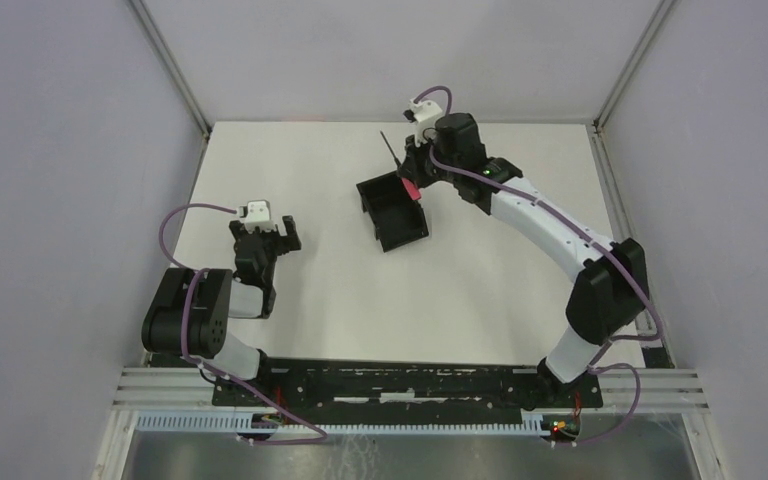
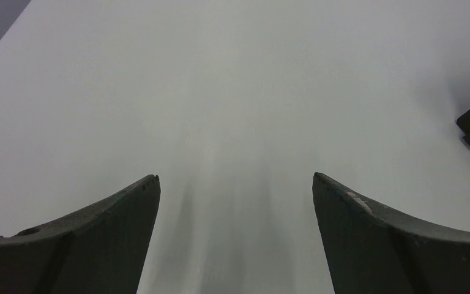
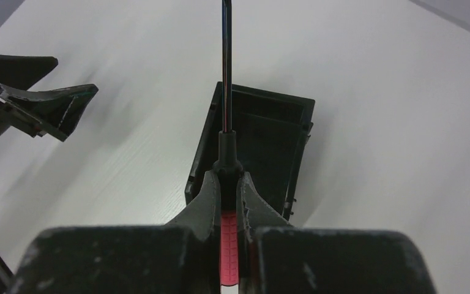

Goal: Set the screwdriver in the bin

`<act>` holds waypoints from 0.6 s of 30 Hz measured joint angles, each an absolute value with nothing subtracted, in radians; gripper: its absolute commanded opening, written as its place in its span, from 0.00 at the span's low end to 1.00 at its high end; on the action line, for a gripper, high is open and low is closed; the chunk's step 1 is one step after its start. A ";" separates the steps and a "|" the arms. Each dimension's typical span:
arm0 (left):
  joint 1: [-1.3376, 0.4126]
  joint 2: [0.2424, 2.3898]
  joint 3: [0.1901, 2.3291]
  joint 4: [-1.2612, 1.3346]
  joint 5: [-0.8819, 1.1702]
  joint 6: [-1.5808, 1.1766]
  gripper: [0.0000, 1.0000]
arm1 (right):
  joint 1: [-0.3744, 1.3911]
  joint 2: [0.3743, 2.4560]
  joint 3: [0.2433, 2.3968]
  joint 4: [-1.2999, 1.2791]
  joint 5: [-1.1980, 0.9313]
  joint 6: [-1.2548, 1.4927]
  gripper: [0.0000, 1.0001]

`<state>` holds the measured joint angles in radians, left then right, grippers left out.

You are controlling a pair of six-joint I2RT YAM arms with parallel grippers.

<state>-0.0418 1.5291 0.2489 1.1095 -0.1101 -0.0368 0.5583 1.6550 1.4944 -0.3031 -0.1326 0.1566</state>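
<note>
Right gripper (image 3: 226,184) mine, clamped on screwdriver (image 3: 227,144) by red handle, black shaft jutting forward past fingertips. Held above bin (image 3: 203,147), near its far right corner. Left gripper (image 2: 235,184) spread wide, nothing in it, well apart from bin.

Risks:
- shaft tip seems to overhang far wall; release here may bridge rim or tip out onto table (image 3: 404,122)
- fingers knocking wall on descent could skid light bin
- thin handle may cling to pads, drop askew
</note>
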 measured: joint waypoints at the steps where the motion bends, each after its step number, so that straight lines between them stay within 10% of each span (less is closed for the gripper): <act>1: -0.042 1.529 0.249 1.110 -0.110 -0.037 1.00 | 0.561 1.671 1.499 -0.290 -0.133 0.147 0.00; 12: -0.042 1.529 0.249 1.110 -0.110 -0.037 1.00 | 0.624 1.932 1.490 -0.236 -0.081 0.017 0.00; 18: -0.042 1.529 0.249 1.110 -0.110 -0.037 1.00 | 0.631 1.952 1.468 -0.234 -0.067 -0.016 0.38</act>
<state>-0.0418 1.5291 0.2493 1.1095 -0.1101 -0.0368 0.6312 1.9518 1.4681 -0.2337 -0.0666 -0.0162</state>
